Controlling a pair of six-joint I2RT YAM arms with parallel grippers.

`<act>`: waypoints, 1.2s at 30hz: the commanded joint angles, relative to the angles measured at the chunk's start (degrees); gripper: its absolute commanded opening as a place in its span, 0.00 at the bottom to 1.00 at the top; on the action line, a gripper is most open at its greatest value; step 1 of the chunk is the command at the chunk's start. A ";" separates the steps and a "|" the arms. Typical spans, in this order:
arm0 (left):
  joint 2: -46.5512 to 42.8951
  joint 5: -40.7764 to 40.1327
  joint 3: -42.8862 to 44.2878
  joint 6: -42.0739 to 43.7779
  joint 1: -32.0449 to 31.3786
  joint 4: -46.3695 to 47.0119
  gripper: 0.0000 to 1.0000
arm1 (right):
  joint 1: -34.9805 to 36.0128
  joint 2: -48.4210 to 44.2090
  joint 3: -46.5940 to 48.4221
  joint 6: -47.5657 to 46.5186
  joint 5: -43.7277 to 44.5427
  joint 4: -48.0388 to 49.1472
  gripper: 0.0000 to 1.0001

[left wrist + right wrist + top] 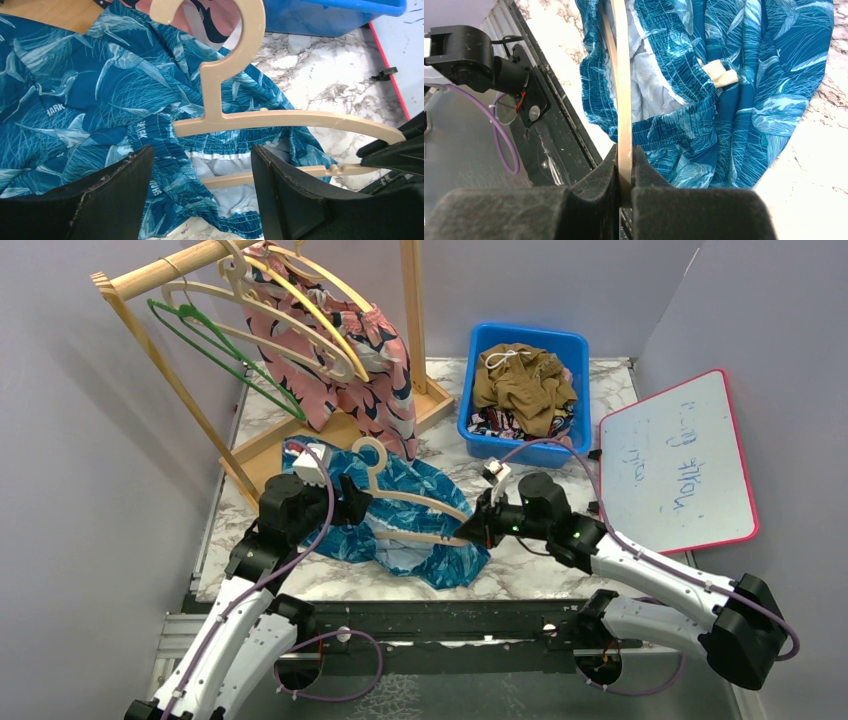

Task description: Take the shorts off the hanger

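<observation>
Teal shorts point(420, 530) lie crumpled on tabletop point(530, 565), waistband still threaded on beige hanger point(280, 119). Right gripper point(625, 170) jaws clamped on hanger's end. Left gripper point(201, 155) jaws apart, over waistband. Olive-brown shorts point(525, 385) and others already in blue bin point(530, 331). Pink blotched pair point(375, 380) hangs on rack point(160, 270). Judgement: partway; two pairs left.

white lettering "hark" printed on teal shorts point(75, 100), repeated partly as "ark", blue handwriting on whiteboard point(660, 515), illegible
</observation>
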 commanded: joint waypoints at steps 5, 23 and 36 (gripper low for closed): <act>7.23 -3.03 0.03 -0.92 0.13 -0.85 0.65 | -0.15 -3.11 2.94 0.68 -2.72 -0.06 0.01; 13.48 -7.22 1.09 -2.08 0.30 -2.83 0.31 | -0.15 -8.64 4.41 -1.17 -16.62 -0.51 0.01; 10.74 -12.51 1.65 -2.83 0.44 -4.61 0.00 | -0.09 -17.26 10.79 -6.30 4.81 -24.40 0.01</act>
